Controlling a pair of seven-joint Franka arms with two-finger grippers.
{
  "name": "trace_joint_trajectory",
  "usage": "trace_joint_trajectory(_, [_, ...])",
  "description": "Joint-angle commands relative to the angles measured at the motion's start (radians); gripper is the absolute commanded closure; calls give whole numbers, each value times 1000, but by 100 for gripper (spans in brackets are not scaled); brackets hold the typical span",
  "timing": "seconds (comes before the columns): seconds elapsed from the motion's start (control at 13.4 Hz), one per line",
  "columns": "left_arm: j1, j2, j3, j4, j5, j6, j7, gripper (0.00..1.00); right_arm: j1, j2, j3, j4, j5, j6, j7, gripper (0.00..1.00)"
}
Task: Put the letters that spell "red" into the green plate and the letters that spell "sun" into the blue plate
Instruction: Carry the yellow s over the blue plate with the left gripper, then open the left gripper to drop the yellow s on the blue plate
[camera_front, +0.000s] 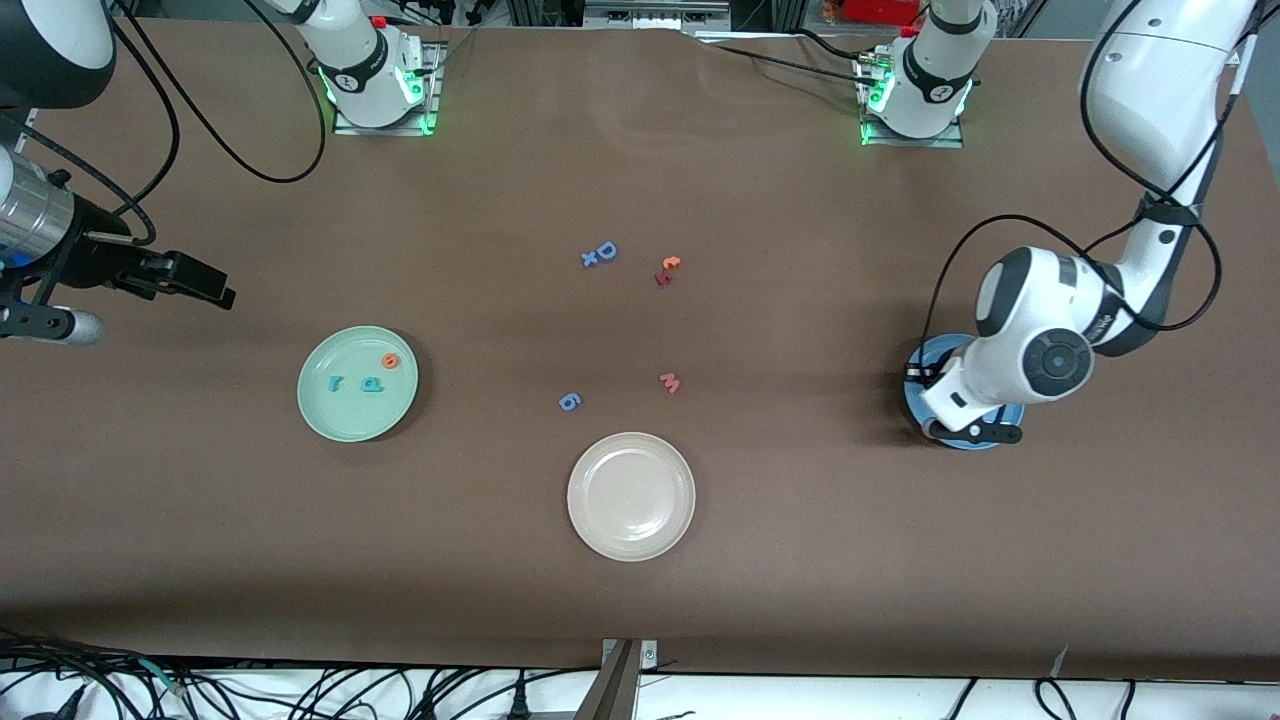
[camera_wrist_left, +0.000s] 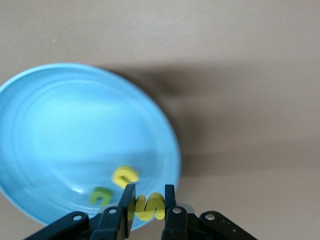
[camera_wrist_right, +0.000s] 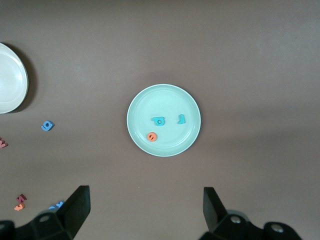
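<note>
Now the left gripper (camera_wrist_left: 149, 205) pinches a yellow letter (camera_wrist_left: 150, 206), probably the "n", over the blue plate (camera_wrist_left: 60, 130); the right gripper (camera_wrist_right: 145, 210) waits, fingers spread, above the green plate (camera_wrist_right: 164, 95).

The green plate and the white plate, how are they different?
The green plate is pale mint, and the white plate is cream.
The green plate has three little letters in it: a teal r, a teal d and an orange e. The white plate holds nothing.
The white plate lies nearer the front camera than the green plate.
Both are round and plain, and look the same size.
</note>
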Motion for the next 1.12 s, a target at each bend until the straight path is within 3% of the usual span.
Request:
trace_joint_trajectory(0.0, [29,-23,-12,-22,22,-13,39,82,-3,-10,2,-11,-11,-6,-10,0])
trace_joint_trajectory(0.07, [29,-21,-11,-14,28,-13,41,78,-3,-10,2,-11,-11,-6,-10,0])
trace_joint_trajectory(0.15, [32,-11,-9,-5,28,-12,46,55,-3,-10,2,-11,-11,-5,-10,0])
trace_joint_trajectory(0.22, [32,-3,-9,6,28,-12,44,1,-3,-10,2,-11,-11,-5,-10,0])
trace_joint_trajectory(0.75, [33,-14,-8,75,28,-38,24,0,-3,-10,2,-14,-11,-6,-10,0])
trace_joint_trajectory(1.05, [13,-12,-14,237,31,-209,24,0,-3,-10,2,-14,-11,-6,-10,0])
